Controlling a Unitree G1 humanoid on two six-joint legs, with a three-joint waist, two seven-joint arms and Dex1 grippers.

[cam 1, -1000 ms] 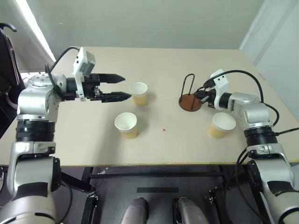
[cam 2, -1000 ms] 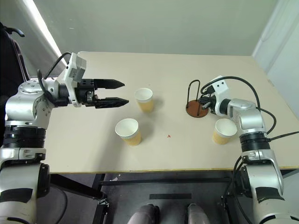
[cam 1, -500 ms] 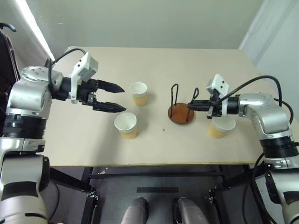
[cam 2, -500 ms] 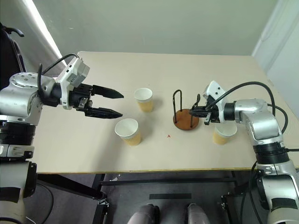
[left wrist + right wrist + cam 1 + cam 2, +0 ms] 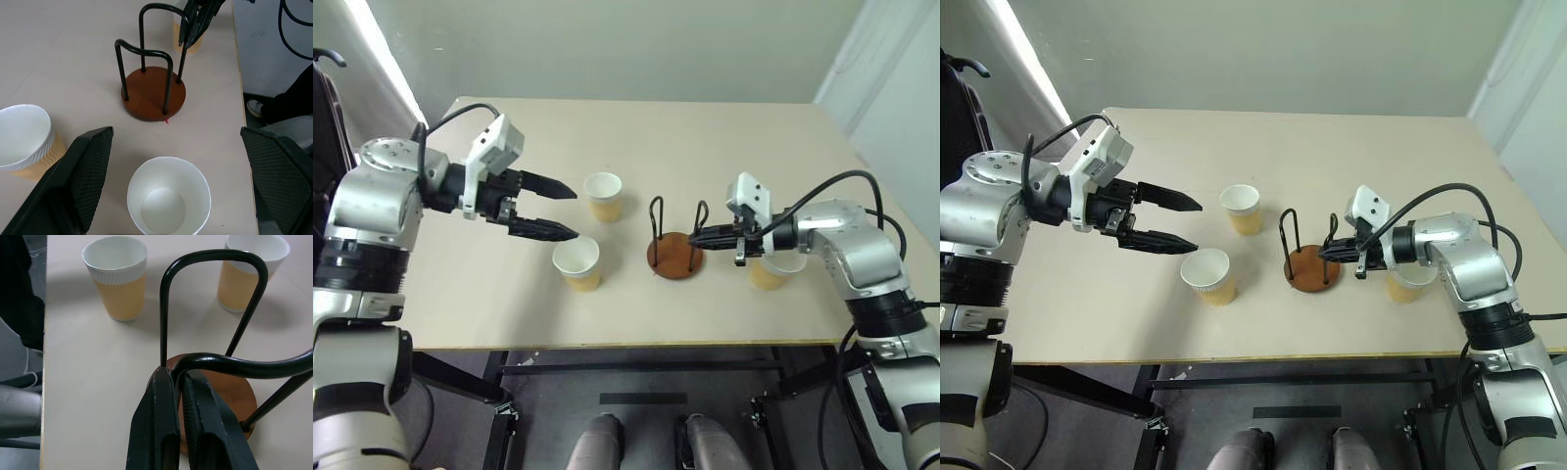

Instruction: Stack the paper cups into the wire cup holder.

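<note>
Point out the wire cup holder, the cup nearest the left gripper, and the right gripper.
wire cup holder point(image 5: 674, 257), left eye view, on its brown disc base.
nearest cup point(image 5: 578, 256), left eye view, inside its white mouth.
right gripper point(image 5: 697, 235), left eye view, at its shut fingertips on the wire.

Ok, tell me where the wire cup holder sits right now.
The wire cup holder stands mid-table in the head views, right of the two left cups, with the right claw shut on its nearer wire loop.

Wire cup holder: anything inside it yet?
No. The wire cup holder stands empty, its disc base bare. All three paper cups stand on the table.
</note>
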